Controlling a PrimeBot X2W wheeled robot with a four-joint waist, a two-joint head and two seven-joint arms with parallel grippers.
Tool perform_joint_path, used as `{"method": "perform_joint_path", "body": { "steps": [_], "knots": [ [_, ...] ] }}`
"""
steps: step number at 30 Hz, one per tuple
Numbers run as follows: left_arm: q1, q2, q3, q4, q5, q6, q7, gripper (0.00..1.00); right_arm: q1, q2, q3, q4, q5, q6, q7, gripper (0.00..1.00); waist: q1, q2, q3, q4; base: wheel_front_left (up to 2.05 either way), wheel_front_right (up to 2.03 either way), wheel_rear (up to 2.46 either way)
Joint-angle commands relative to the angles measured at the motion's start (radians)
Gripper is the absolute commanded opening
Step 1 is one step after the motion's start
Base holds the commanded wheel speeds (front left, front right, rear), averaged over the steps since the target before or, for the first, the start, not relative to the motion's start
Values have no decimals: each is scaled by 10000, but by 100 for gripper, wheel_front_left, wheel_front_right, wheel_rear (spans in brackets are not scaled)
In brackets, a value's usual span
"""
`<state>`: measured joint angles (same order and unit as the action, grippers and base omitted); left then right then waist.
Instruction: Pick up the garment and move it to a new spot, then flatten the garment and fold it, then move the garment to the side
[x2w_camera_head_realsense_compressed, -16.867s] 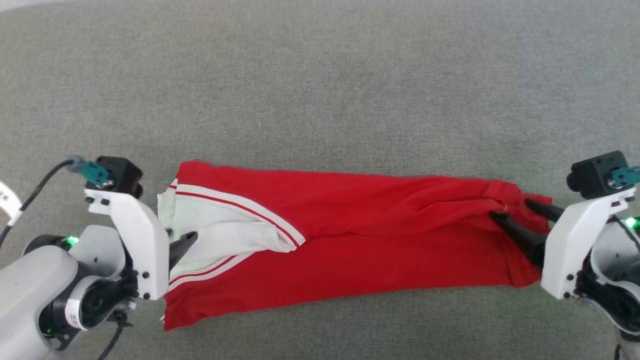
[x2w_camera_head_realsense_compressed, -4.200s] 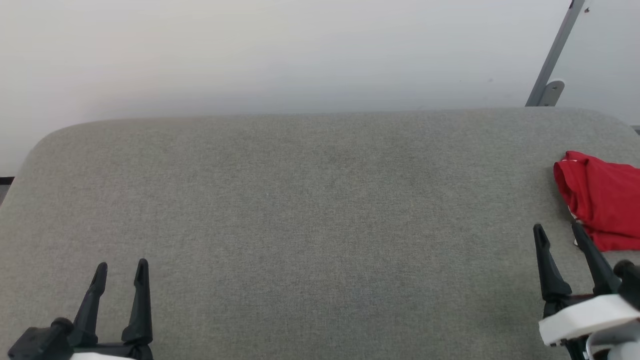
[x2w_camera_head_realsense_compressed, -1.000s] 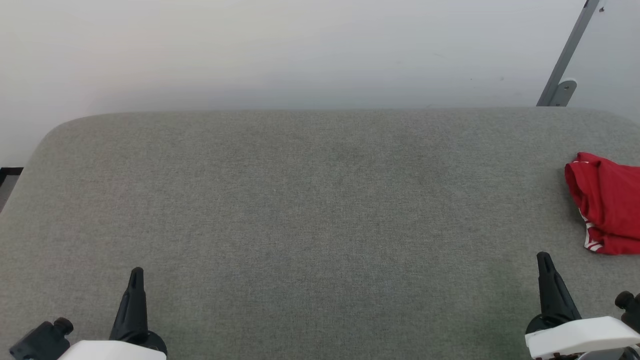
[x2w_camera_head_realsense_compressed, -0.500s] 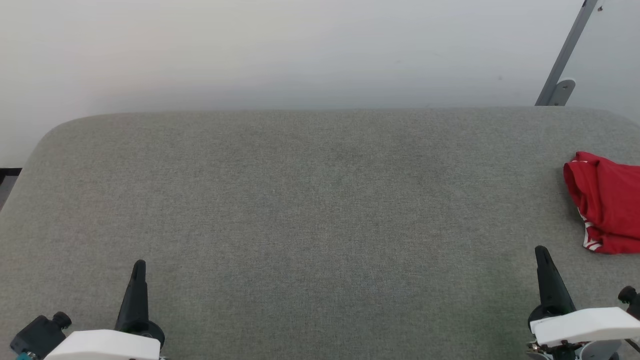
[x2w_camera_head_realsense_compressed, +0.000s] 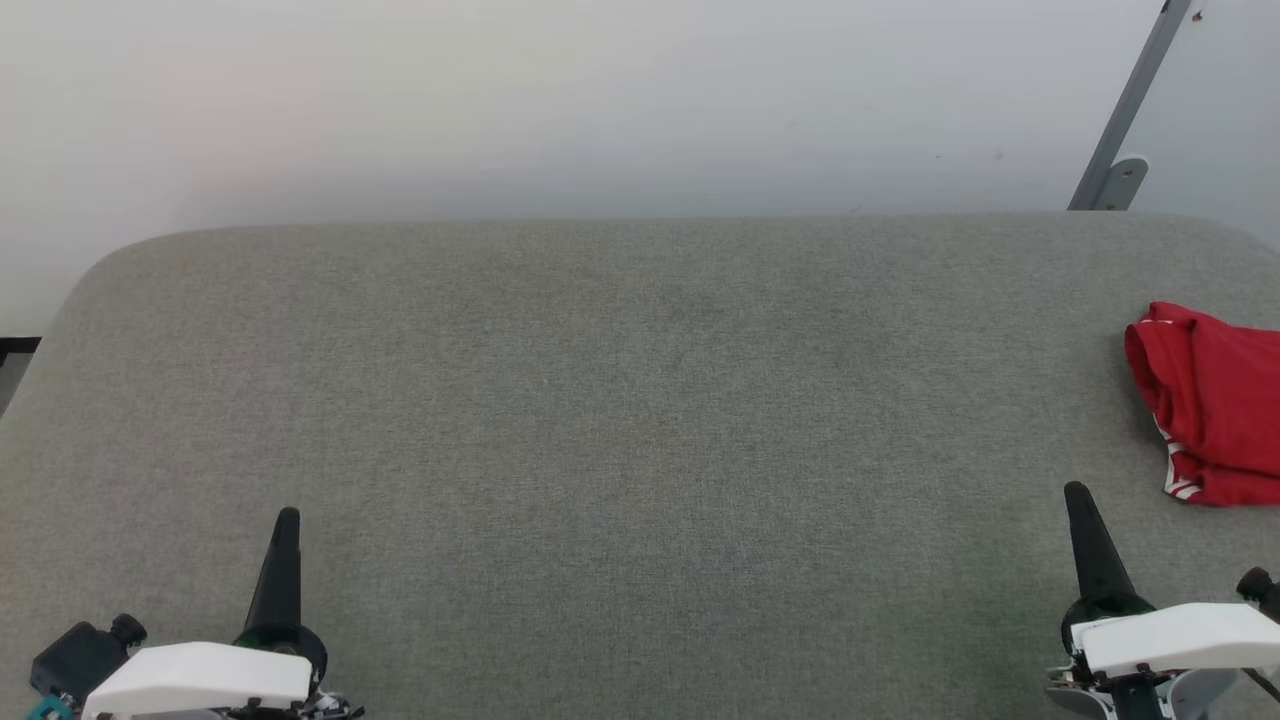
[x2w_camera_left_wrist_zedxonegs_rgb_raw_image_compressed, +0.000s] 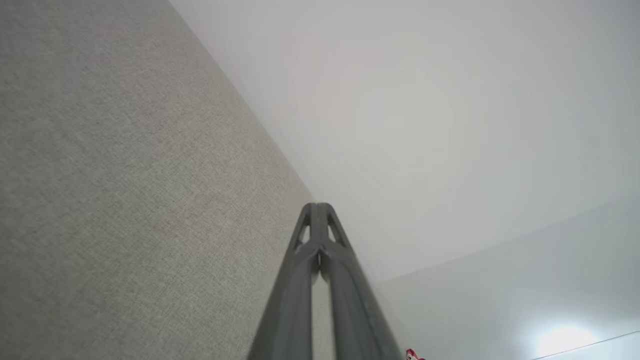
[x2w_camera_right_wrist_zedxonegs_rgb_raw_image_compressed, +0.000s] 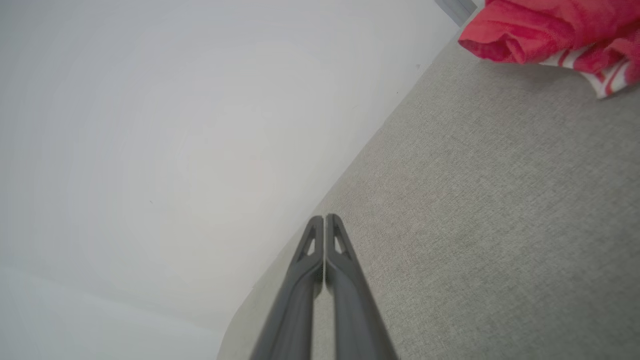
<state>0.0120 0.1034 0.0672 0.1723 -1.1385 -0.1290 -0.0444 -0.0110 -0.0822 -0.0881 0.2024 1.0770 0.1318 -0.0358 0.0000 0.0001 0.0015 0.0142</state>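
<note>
Red garment (x2w_camera_head_realsense_compressed: 1215, 405) at grey table's (x2w_camera_head_realsense_compressed: 620, 400) right edge, left gripper (x2w_camera_head_realsense_compressed: 287, 517) and right gripper (x2w_camera_head_realsense_compressed: 1076, 492) at its front, fingers pressed together, empty

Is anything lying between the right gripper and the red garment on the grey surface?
Nothing visible does. The right gripper, shut and empty, points over the grey surface; the garment lies folded ahead and to its right, near the edge, with bare surface between them in both the head and right wrist views.

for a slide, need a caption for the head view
Red garment lies far right on the grey surface; left gripper and right gripper shut and empty in front.
</note>
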Motion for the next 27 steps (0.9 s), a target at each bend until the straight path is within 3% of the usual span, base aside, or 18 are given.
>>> {"method": "perform_joint_path", "body": {
  "steps": [1,27],
  "knots": [
    [-249,33,60,-41,-305,-14,60,0,-229,2,-32,-43,273,-9,58,0,0,-1,0,-2,0,0,0],
    [-738,-194,208,313,-2377,-21,731,0,-610,146,-137,166,2630,-8,740,0,0,-1,6,-57,0,0,0]
  ]
}}
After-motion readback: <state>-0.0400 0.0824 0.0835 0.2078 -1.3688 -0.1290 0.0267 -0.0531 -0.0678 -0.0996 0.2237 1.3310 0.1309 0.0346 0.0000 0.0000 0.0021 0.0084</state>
